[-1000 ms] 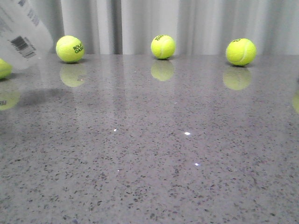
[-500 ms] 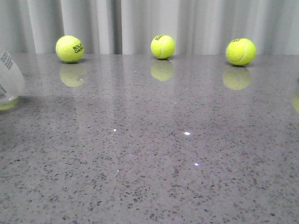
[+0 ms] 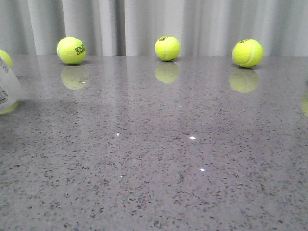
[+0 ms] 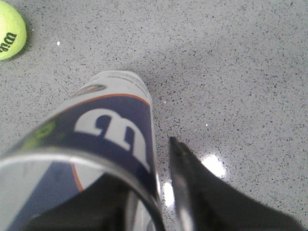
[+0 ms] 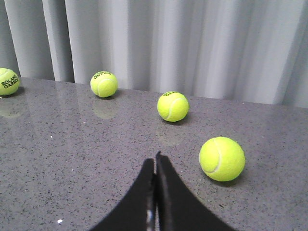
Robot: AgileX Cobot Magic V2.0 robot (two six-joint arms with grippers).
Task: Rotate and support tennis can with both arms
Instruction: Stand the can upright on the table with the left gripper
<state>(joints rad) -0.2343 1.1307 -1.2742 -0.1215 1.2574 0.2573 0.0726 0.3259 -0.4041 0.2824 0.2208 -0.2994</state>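
You have one can [image 3: 6, 91] and, in the front view, four balls on the table [image 3: 159, 159]: three in a row at the back [image 3: 71, 50] [image 3: 168, 48] [image 3: 248, 53], and a fourth [image 3: 5, 57] cut off at the left edge, just behind the can. Only a clear sliver of the can shows there, low at the far left edge, with yellow-green visible through its lower part.

Your left wrist view gives what the front cannot: the can [image 4: 103, 130] close up, its white and navy label, orange stripe and silver rim, angled down toward the table with one ball [image 4: 10, 30] beyond it. The left gripper [image 4: 159, 192] has the can's rim between its jaws, one dark finger [image 4: 190, 187] outside the wall.

Your right wrist view shows no can. It counts four balls too [image 5: 7, 81] [image 5: 103, 83] [image 5: 173, 106] [image 5: 222, 158], and the right gripper [image 5: 155, 185] above the table, fingers pressed together with nothing between them.
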